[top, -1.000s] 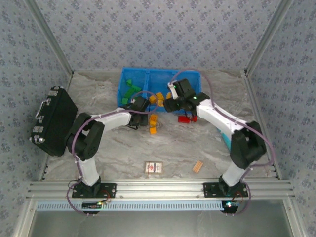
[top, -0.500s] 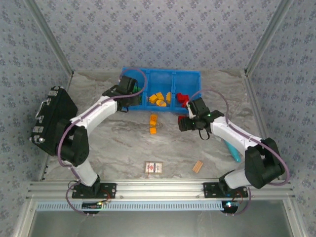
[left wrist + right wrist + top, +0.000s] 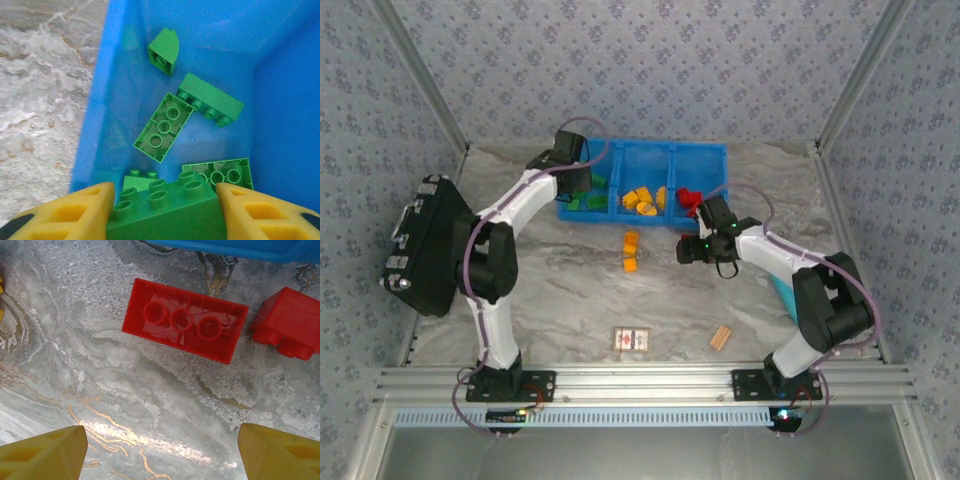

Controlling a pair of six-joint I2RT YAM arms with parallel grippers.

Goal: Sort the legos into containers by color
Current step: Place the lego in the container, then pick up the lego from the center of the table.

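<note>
Judging by the blue tray [image 3: 645, 147] at the upper centre of the overhead frame, the sorting is well along. Greens lie in its left bin [image 3: 95, 125], orange-yellow bricks [image 3: 640, 200] in the middle, and red ones [image 3: 688, 197] at the right end.

The left pincer [image 3: 164, 191] hangs over the left bin, clenched on a green brick [image 3: 165, 212] whose sides meet both yellow fingers [image 3: 65, 215]. Other greens [image 3: 165, 127] lie on the bin floor below. The step in hand here looks like the drop. The jaws need only part, and the brick should land inside the walls, since it sits well within the rim.

The right pincer [image 3: 160, 432] is released, its fingers spread wide at the lower corners of its wrist view. It is above an upturned red brick [image 3: 185, 320] lying on the desk [image 3: 560, 290], near the tray's front wall. A second red brick [image 3: 287, 322] lies just beside it, toward the right edge. The next move there probably calls for a descent with the fingers straddling the upturned brick's short width. They should be turned so that neither strikes the neighbouring brick or the tray wall.

Three orange bricks [image 3: 630, 264] wait on open desk below the tray, with free room all round. The black case [image 3: 425, 245] at the left stands well apart.
</note>
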